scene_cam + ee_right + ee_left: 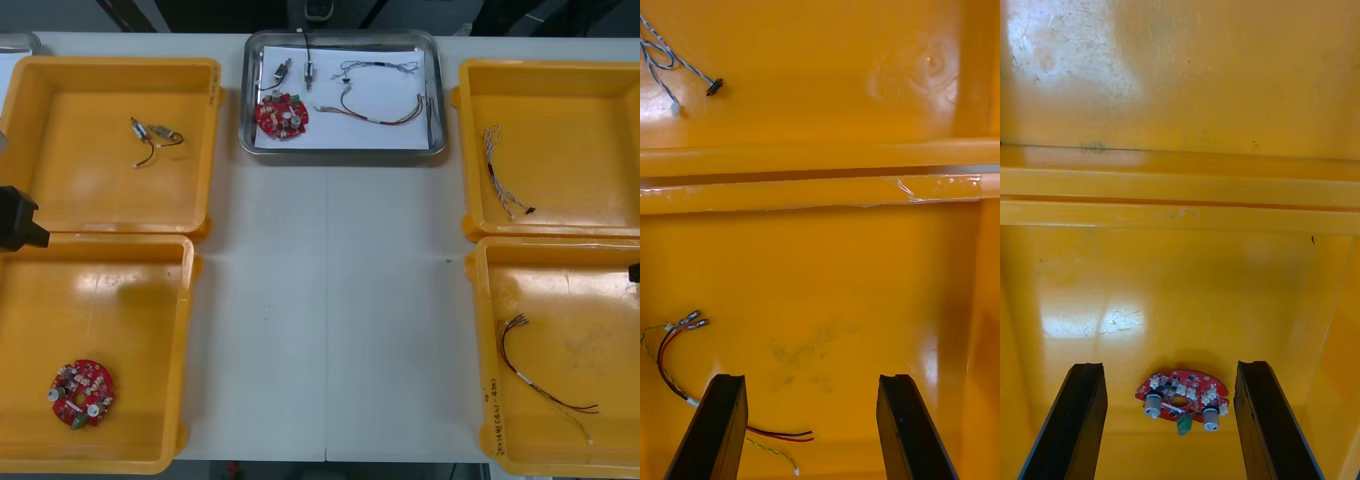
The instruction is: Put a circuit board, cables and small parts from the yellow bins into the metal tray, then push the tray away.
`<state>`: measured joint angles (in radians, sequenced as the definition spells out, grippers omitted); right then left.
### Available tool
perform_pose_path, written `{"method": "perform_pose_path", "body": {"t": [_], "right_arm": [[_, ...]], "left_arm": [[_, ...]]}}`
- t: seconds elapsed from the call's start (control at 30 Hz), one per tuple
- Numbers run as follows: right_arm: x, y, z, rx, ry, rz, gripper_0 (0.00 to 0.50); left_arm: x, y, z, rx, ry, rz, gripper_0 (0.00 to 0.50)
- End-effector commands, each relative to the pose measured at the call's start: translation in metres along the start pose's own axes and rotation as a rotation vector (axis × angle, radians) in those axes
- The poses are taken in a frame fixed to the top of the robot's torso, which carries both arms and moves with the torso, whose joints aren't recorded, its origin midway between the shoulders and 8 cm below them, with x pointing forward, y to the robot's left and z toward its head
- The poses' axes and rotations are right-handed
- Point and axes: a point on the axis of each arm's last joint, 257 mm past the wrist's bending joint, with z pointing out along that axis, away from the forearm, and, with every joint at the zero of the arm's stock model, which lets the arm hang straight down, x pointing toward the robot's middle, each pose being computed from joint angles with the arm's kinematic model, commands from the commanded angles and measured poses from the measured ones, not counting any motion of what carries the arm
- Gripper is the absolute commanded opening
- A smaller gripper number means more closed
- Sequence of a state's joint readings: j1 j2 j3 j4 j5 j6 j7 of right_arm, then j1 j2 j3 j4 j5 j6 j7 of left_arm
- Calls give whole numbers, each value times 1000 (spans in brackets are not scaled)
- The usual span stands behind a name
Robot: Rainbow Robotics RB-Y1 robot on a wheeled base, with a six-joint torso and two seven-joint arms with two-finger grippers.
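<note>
Metal tray (342,153), holding circuit board (281,115), cables (380,105) and small parts (283,70), is sitting at the counter's (330,300) far edge — stiff, likely sliding easily; pushing its near rim is advisable; left gripper (1171,375) and right gripper (812,386) are hovering over yellow bins (188,330), jaws apart.

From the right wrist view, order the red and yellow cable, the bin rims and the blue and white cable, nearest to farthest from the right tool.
1. Red and yellow cable: right beside the open right tool.
2. Bin rims: beyond that cable.
3. Blue and white cable: past the rims, in the farther bin.
Left tool hangs open beyond the circuit board.
</note>
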<state>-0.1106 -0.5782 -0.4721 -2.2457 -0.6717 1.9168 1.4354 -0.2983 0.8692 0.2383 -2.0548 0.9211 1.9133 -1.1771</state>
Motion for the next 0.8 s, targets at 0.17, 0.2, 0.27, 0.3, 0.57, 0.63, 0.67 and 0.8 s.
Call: {"method": "perform_pose_path", "body": {"t": [0.17,0.2,0.27,0.3,0.57,0.63,0.67,0.8], "right_arm": [[2,-7,-9,2,-25,89,500],[3,-6,-8,1,-23,87,500],[4,-5,-7,0,-19,79,500],[6,-3,-6,-2,-13,74,500],[9,0,-4,0,-4,62,500],[9,0,-4,0,-4,62,500],[9,0,-4,0,-4,62,500],[9,0,-4,0,-4,62,500]], "left_arm": [[-4,17,-14,-43,-20,70,500],[-4,17,-14,-43,-20,70,500],[-4,17,-14,-43,-20,70,500],[-4,17,-14,-43,-20,70,500],[-4,17,-14,-43,-20,70,500],[-4,17,-14,-43,-20,70,500],[-4,17,-14,-43,-20,70,500],[-4,17,-14,-43,-20,70,500]]}}
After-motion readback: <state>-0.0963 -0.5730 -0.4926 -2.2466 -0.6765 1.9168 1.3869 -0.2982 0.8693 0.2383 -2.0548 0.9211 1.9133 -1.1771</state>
